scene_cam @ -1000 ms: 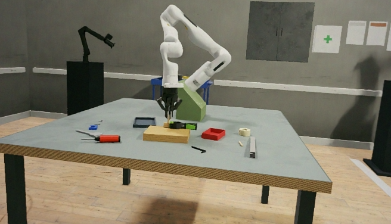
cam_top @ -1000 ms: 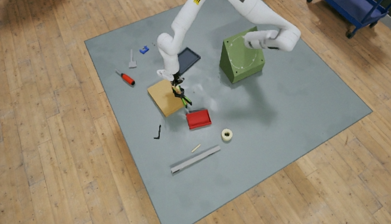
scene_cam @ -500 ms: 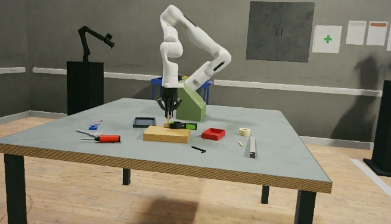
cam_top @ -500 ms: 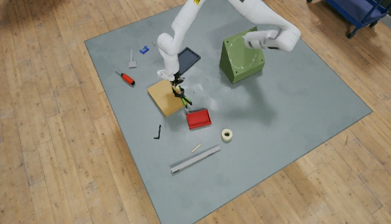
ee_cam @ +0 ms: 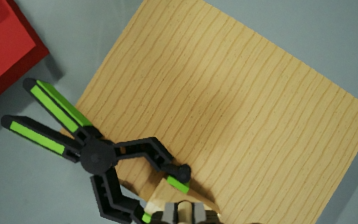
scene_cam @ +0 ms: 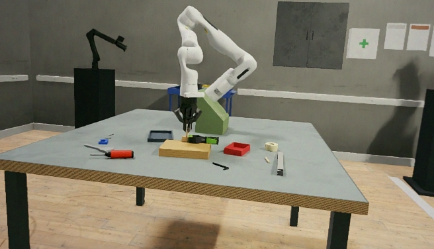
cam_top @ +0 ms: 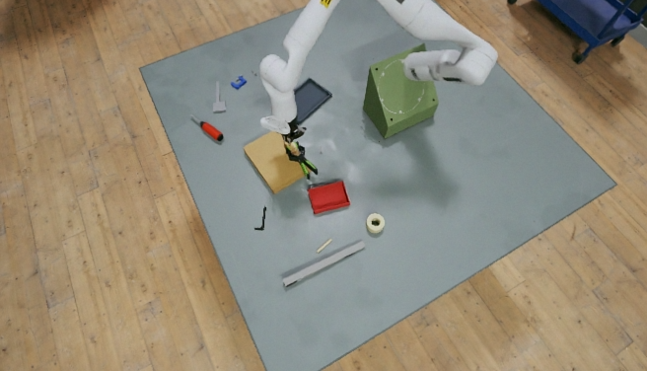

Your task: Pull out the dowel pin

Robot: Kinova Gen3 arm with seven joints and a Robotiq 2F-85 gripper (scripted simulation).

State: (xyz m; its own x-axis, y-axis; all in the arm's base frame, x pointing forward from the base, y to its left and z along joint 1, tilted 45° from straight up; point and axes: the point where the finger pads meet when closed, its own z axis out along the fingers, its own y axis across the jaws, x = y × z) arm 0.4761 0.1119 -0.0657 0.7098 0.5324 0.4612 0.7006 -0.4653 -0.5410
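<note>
The bench board (cam_top: 268, 161) (scene_cam: 184, 150) (ee_cam: 225, 100) lies on the table. The small wooden block (scene_cam: 184, 139) (ee_cam: 161, 194) is at its edge, with its top up. The spring clamp (cam_top: 310, 166) (scene_cam: 212, 140) (ee_cam: 97, 156) has its green-padded jaws around the block, and its handles stick out past the board. I cannot make out the bench stop or any gap beside it. My gripper (scene_cam: 187, 129) (ee_cam: 185, 212) points down over the block and is shut on the upright dowel pin (scene_cam: 187, 134) (ee_cam: 185, 206). The pin's lower end appears to reach the block; its hole is hidden.
A red tray (cam_top: 329, 197) (scene_cam: 237, 149) (ee_cam: 15, 45) is beside the clamp handles. A dark tray (cam_top: 313, 99) (scene_cam: 160, 136) lies behind the board. A screwdriver (cam_top: 212, 131) (scene_cam: 122, 153), hex key (cam_top: 264, 218) (scene_cam: 220, 166), tape roll (cam_top: 375, 227) (scene_cam: 271, 146) and grey bar (cam_top: 324, 263) (scene_cam: 280, 163) lie around.
</note>
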